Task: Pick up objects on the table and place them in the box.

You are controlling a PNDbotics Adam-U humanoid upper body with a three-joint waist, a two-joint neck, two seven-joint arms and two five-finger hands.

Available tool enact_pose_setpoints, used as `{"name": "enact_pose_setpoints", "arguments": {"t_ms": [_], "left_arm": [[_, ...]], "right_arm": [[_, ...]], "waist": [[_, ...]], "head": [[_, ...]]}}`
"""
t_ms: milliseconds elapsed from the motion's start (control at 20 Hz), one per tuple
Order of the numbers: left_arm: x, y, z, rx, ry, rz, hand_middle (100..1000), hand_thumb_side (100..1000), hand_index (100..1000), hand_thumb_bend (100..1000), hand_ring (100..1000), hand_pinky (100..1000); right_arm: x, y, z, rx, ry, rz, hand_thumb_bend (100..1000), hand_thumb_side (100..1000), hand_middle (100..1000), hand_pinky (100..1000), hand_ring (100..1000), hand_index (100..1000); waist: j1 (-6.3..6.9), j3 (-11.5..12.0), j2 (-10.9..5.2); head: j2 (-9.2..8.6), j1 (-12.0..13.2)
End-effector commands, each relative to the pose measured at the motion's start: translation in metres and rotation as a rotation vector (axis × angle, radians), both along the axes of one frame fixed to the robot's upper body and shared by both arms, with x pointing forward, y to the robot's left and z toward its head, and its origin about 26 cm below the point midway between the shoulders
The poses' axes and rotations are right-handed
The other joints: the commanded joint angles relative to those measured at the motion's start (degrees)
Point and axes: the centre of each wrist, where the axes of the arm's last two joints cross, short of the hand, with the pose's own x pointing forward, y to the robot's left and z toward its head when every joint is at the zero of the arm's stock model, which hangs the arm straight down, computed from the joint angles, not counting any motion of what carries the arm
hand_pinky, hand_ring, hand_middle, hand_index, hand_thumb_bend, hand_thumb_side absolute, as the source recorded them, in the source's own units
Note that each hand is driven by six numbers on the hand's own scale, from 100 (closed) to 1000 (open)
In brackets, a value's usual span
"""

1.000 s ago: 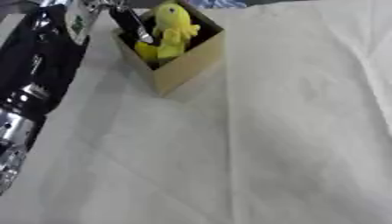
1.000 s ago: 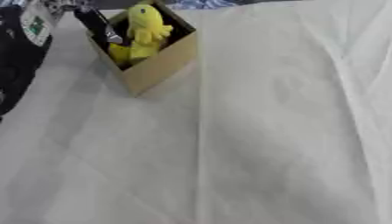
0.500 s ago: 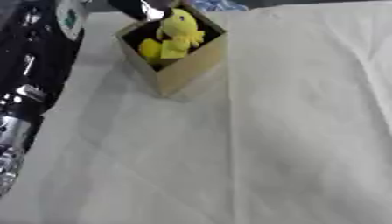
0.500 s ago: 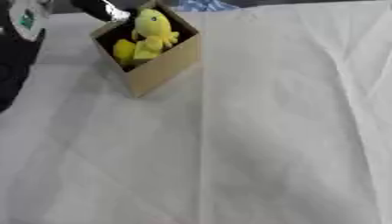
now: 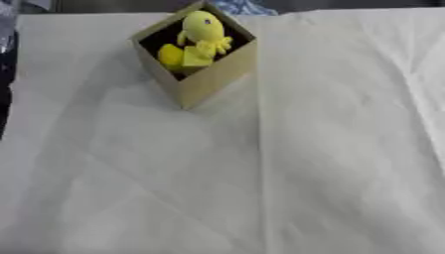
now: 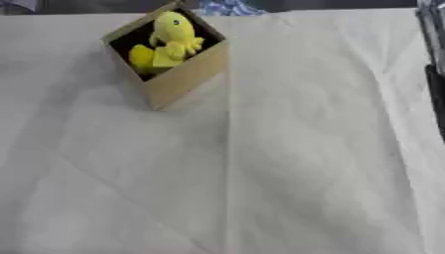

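Note:
A small cardboard box [image 5: 208, 82] stands on the white-covered table [image 5: 287, 173] at the back left, one corner turned toward me. Inside it sit a yellow plush toy [image 5: 203, 31] and other yellow pieces [image 5: 184, 57]. No loose object shows on the cloth. Only a dark strip of my left arm [image 5: 4, 79] shows at the left edge of the left eye view. A dark strip of my right arm [image 6: 436, 84] shows at the right edge of the right eye view. Neither hand shows.
A blue patterned thing [image 6: 224, 7] lies just behind the box at the table's far edge. The cloth has creases running down from the box and along the right side.
My left hand, which was over the box's opening, has pulled away to the left and out of view. The plush toy stays in the box.

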Motion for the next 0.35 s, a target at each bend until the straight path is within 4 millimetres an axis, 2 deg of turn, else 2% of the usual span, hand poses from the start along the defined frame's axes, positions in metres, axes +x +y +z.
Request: {"name": "enact_pose_setpoints", "arguments": {"t_ms": [50, 100, 200, 350], "left_arm": [[-0.019, 0.006, 0.008, -0.064, -0.101, -0.026, 686, 476, 819, 207, 731, 836], [-0.023, 0.006, 0.004, -0.080, -0.108, -0.034, 675, 623, 836, 176, 717, 844], [-0.025, 0.009, -0.013, -0.165, -0.096, -0.034, 708, 662, 860, 139, 730, 848], [-0.031, 0.011, -0.039, -0.337, -0.089, -0.027, 712, 688, 863, 129, 730, 851]], "right_arm": [[-0.007, -0.002, 0.009, 0.001, -0.035, 0.001, 100, 462, 632, 883, 841, 815], [-0.007, -0.001, 0.009, 0.002, -0.032, 0.002, 100, 545, 636, 896, 847, 838], [-0.005, -0.002, 0.000, 0.035, 0.005, 0.017, 100, 597, 636, 896, 851, 847], [-0.008, -0.001, -0.017, 0.056, 0.058, 0.045, 100, 619, 663, 903, 870, 883]], "waist": [[0.05, -0.21, -1.61], [0.04, -0.26, -1.61], [-0.88, 1.09, -0.75], [-0.85, 1.89, -0.69]], "head": [[0.02, 0.07], [-0.02, 0.02], [-1.19, -1.13], [-1.27, -1.65]]}}
